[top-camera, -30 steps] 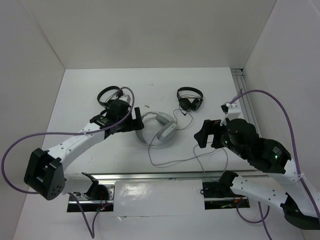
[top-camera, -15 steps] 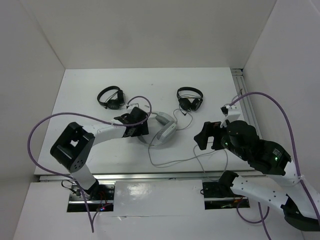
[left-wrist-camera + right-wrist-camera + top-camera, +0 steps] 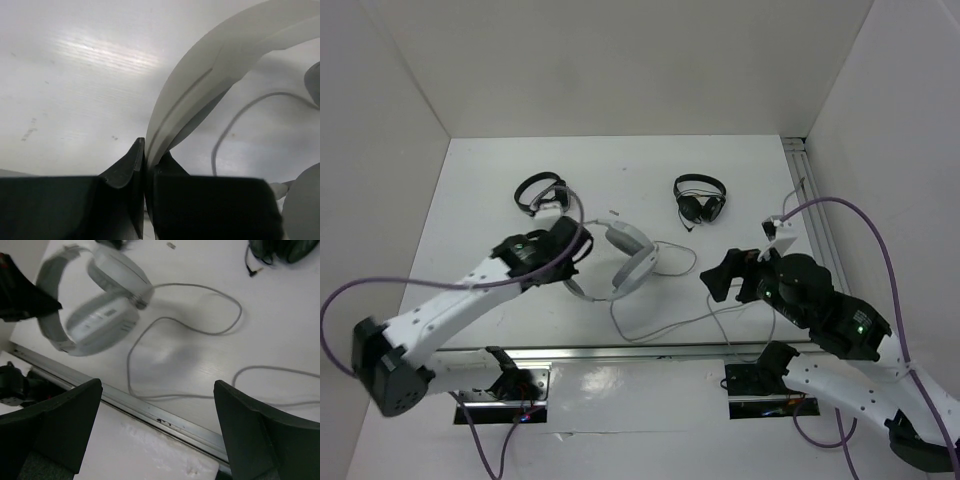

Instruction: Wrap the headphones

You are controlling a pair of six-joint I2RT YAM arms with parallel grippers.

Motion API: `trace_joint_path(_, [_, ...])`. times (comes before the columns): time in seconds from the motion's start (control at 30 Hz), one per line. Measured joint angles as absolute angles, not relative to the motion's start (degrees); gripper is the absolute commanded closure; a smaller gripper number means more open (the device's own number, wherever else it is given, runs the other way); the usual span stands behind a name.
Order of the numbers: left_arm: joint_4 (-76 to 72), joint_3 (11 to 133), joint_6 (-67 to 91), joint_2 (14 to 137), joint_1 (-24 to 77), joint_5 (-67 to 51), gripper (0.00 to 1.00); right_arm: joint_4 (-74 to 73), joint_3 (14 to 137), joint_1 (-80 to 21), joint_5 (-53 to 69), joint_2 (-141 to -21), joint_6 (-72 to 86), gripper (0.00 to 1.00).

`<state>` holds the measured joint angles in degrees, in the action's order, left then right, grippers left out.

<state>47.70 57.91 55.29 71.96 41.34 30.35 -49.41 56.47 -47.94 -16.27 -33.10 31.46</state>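
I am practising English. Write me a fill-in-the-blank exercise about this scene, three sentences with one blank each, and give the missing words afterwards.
1. The left gripper is shut on the ___ of the white headphones.
2. The jaws of the right gripper stand ___ and hold nothing.
3. Farther back on the table lie ___ smaller black headphones.

Missing words: band; open; two.
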Motion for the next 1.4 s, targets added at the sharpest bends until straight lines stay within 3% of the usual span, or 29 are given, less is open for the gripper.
trace_joint_path(0.17, [58.94, 72.75, 49.54, 55.44, 40.93, 31.51, 0.99, -35.22, 45.25, -47.94, -11.07, -24.77, 29.61, 0.0])
trace_joint_path(0.3, [66.26, 89.38, 44.91, 52.49, 40.62, 30.5, 0.97, -20.18, 36.99, -47.94, -10.15, -25.12, 28.14, 0.0])
trace_joint_path(0.5, [76.01, 112.05, 40.03, 58.3, 40.23, 29.71, 0.97, 2.39, 30.3, -47.94, -3.75, -38.09, 22.09, 0.0])
trace_joint_path(0.73, [80.64, 116.79, 37.12, 62.7, 40.21, 27.49, 0.97, 20.25, 30.28, -47.83, 9.93, -54.81, 18.39, 0.05])
trace_joint_path(0.8, [81.36, 116.79, 36.56, 63.4, 40.21, 27.03, 0.97, 23.46, 30.0, -47.83, 11.88, -56.29, 18.31, 0.09])
trace_joint_path(0.9, [82.0, 116.79, 36.16, 64.45, 40.21, 26.41, 0.97, 27.9, 28.97, -47.86, 12.69, -56.6, 17.91, 0.26])
trace_joint_path(0.93, [82.11, 116.79, 36.16, 64.53, 40.21, 26.17, 0.97, 28.95, 28.71, -47.86, 12.51, -56.6, 17.89, 0.45])
trace_joint_path(0.97, [82.26, 116.79, 36.16, 64.53, 40.21, 25.89, 0.97, 30.13, 28.45, -47.86, 12.25, -56.66, 17.37, 0.57])
trace_joint_path(1.07, [82.39, 116.79, 36.25, 64.1, 40.21, 25.17, 1.0, 33.15, 27.86, -47.86, 10.68, -57.25, 16.93, 0.7])
trace_joint_path(1.2, [82.46, 116.81, 36.56, 63.42, 40.21, 25.04, 1.0, 34.81, 27.83, -47.86, 7.62, -59.29, 15.99, 0.71])
trace_joint_path(1.3, [82.56, 116.81, 37.23, 63.11, 40.21, 25.06, 1.0, 35.22, 27.62, -47.86, 5.67, -59.55, 15.33, 0.62])
trace_joint_path(1.37, [82.48, 116.81, 37.8, 62.96, 40.21, 24.95, 1.0, 35.66, 27.62, -47.86, 4.78, -59.75, 15.03, 0.63])
trace_joint_path(1.4, [82.41, 116.81, 37.89, 62.92, 40.21, 24.82, 1.0, 35.83, 27.62, -47.86, 4.27, -59.9, 14.76, 0.69])
